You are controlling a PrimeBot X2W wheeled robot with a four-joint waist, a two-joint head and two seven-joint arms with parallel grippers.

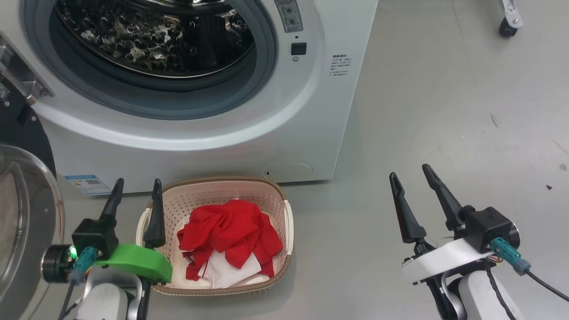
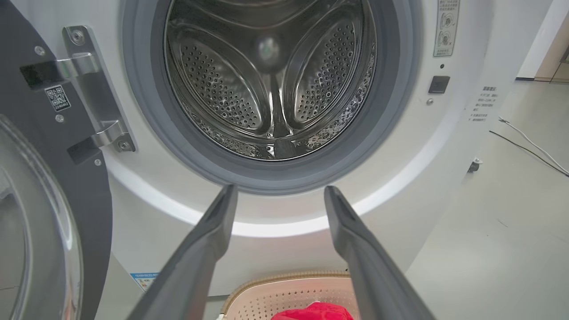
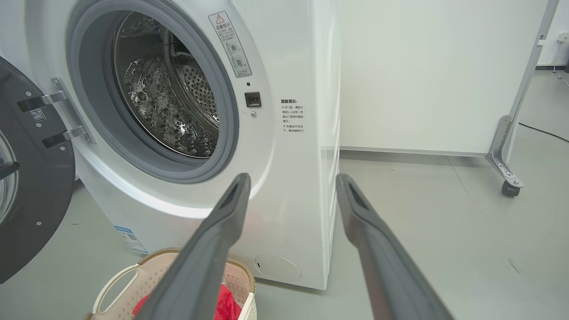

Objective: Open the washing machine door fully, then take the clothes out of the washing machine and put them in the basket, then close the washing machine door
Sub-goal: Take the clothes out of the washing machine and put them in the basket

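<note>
A: Nearest first?

B: Low at the near left, the left gripper [image 1: 138,183], jaws spread wide and empty, just beside the basket [image 1: 222,180]. At the near right, the right gripper [image 1: 409,171] over bare floor [image 1: 444,111], jaws likewise spread, holding nothing.

A: And the clothes?

B: Heaped inside the basket, red-and-white clothes [image 1: 231,231], on the floor right before the washing machine [image 1: 311,111]. Soft, light, limp. Nothing visible in the steel drum [image 1: 155,40], so probably no more lifting.

A: On to the washing machine door, then?

B: Most likely. Swung open just left of the left gripper, the washing machine door [image 3: 40,209], hung on a metal hinge [image 2: 95,93]. Likely heavy and rigid, with a gloss that may prove slick under the fingers. Best pushed on the black rim [image 1: 24,138] at the edge away from the hinge, sparing the glass bowl [image 1: 26,222] any knock.

A: Anything in the way?

B: Basket close under the opening; hard to tell whether low enough to clear the swing. Beyond it, grey gasket [image 1: 178,98] free of cloth, latch socket [image 1: 298,48] on the opening's far side. Farther off, a caster [image 1: 506,29] and a white partition [image 3: 422,66], well apart.
</note>
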